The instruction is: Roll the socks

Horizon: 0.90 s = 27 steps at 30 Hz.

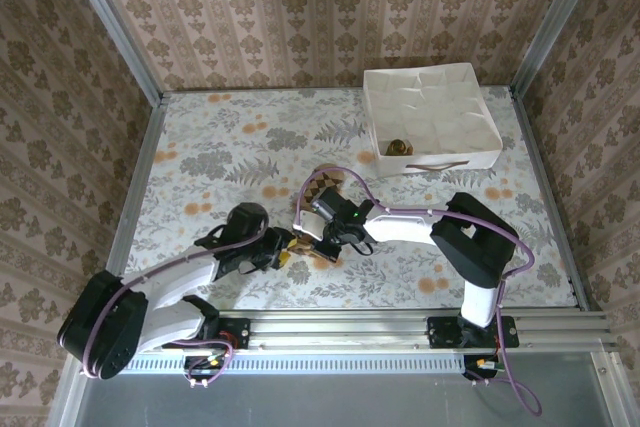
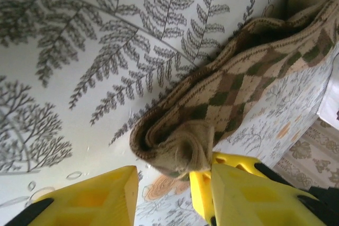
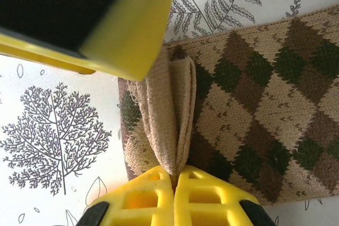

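Brown-and-cream argyle knit sock (image 3: pixel 254 99) lies flat on the fern-and-flower printed table surface (image 1: pixel 220 147), near the front edge and between the two arms. Its cream end is folded up into a ridge. Right gripper (image 3: pixel 174 172) is pinched tight on that cream ridge, yellow fingers (image 3: pixel 143 194) touching with fabric caught between them. Left gripper (image 2: pixel 175 175) is spread wide, and the sock's (image 2: pixel 233 88) bunched end sits in the gap without being pinched by its fingers (image 2: pixel 100 194). One left finger crosses the upper left of the right wrist view, just above the fold, and blocks the table there.

From above, both grippers meet over the sock (image 1: pixel 298 245): left (image 1: pixel 283 252), right (image 1: pixel 308 237). They cover only the sock's gripped end, so its pattern is readable past them. A thin purple cable (image 1: pixel 345 172) loops over the right arm.

White fabric divided box (image 1: pixel 430 162) sits at the far right of the table, well apart from the grippers. A small brownish rolled bundle (image 1: pixel 397 147) is in a front-left compartment, too small to read stripes. In the left wrist view an extra yellow piece (image 2: pixel 200 194) sits beside the right-hand finger; I cannot tell whose it is. The sock's far end is cut off by the frame edge.
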Motion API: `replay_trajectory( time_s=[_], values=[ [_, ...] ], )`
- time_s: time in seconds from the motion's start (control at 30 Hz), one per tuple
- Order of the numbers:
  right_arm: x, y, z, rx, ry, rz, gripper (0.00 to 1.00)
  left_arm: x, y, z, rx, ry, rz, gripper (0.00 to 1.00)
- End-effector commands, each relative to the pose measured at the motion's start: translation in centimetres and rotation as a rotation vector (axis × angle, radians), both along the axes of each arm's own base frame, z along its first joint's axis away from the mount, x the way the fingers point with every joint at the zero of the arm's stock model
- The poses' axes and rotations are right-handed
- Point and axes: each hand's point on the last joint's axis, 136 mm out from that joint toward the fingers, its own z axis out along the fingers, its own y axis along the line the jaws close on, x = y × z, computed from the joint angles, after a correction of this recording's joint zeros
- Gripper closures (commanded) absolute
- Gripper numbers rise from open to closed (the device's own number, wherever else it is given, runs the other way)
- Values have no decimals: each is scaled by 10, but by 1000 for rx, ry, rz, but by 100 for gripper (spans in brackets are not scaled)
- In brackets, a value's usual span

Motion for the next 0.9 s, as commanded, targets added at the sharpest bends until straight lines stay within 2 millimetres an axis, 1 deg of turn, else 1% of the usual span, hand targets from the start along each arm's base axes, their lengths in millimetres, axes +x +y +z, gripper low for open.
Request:
replay_trajectory(
  time_s=[0.0,0.1,0.17,0.23,0.33,0.43,0.5,0.6,0.63,0.73,0.8,0.87],
  values=[
    [-4,-6,-13,-36,56,-17,100,8,-7,-2,-36,-7,36,58],
    [-3,-7,-13,-37,60,-25,100,14,-14,-2,-44,-9,30,56],
    [-2,-7,-13,-34,62,-28,100,15,-17,-6,-38,5,17,56],
    [-2,-6,-13,-30,63,-28,100,10,-17,-13,-20,45,11,58],
    [-2,-6,-13,-25,64,-24,100,2,-11,-28,20,121,32,62],
    [-4,-6,-12,-19,59,-12,100,-6,-6,-37,61,195,47,71],
    [-5,-7,-12,-15,46,1,100,-16,-1,-42,104,261,42,88],
    [-6,-7,-6,3,0,35,99,-28,5,-45,137,329,48,100],
    [-6,-6,-3,12,-24,52,96,-30,6,-45,139,344,55,100],
    [-7,-5,13,40,-145,108,81,-39,12,-44,152,385,86,100],
    [-6,-6,28,59,-254,127,70,-44,17,-41,160,400,103,100],
    [-7,-6,43,81,-347,139,64,-48,21,-38,172,408,113,100]
  ],
)
